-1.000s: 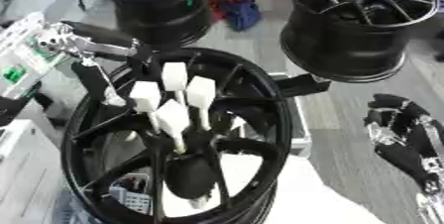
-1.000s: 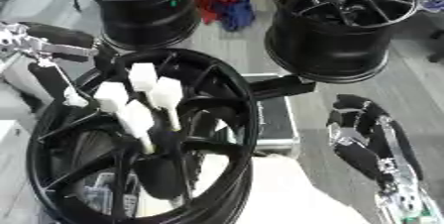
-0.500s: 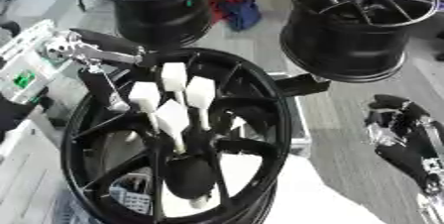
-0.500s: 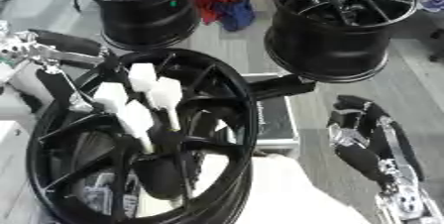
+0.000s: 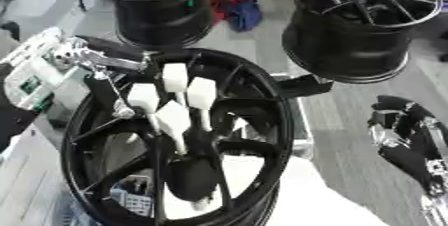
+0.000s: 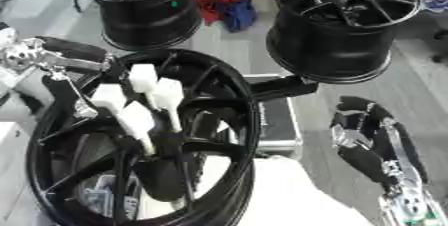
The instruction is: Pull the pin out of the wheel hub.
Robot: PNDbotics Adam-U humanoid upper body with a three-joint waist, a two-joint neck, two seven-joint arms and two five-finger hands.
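Observation:
A large black wheel hub lies face up in the middle. Several white block-headed pins stand close together in its centre, above the spokes. My left hand sits at the hub's upper left rim, left of the pins, with its fingers around the leftmost pin's block. One of its fingers points down inside the rim and the thumb reaches right, and it is closing on that block. My right hand rests open at the lower right, away from the hub.
Two more black wheels stand at the back, with red and blue things between them. A black case lies beside the hub on the right. My white and green left wrist sits at the left edge.
My left hand has edged slightly down along the hub's upper left rim. The leftmost pin has shifted slightly left; the other pins and my right hand have not moved.

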